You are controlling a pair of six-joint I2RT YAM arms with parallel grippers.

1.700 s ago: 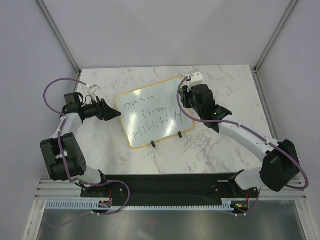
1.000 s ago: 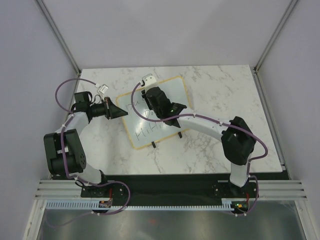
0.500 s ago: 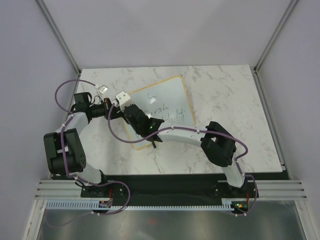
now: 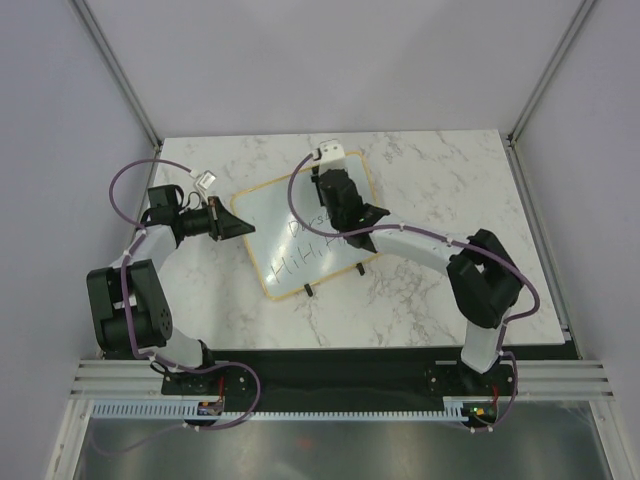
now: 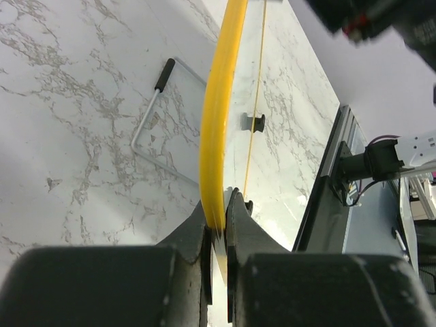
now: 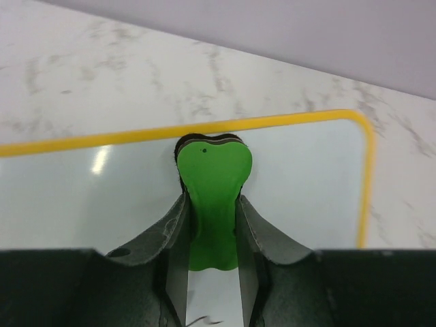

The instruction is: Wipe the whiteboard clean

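We saw the left gripper (image 5: pixel 219 212) clenched on the left edge of the yellow-framed, glossy white rectangular whiteboard (image 4: pixel 283 262), which stood mid-frame on the white marble table (image 4: pixel 430 180). The right gripper (image 6: pixel 212 204) pinched a green rounded pad (image 6: pixel 213 167) near the board's top edge.

Whiteboard (image 4: pixel 275 225): on table (image 4: pixel 440 180), left of centre, skewed. Left gripper (image 4: pixel 243 226): at board's left edge, jaws clamped on frame. Right gripper (image 4: pixel 345 215): over board's far right part, pad (image 6: pixel 212 177) pinched between fingers, just short of far frame. Feet (image 4: pixel 310 291): along board's near edge.
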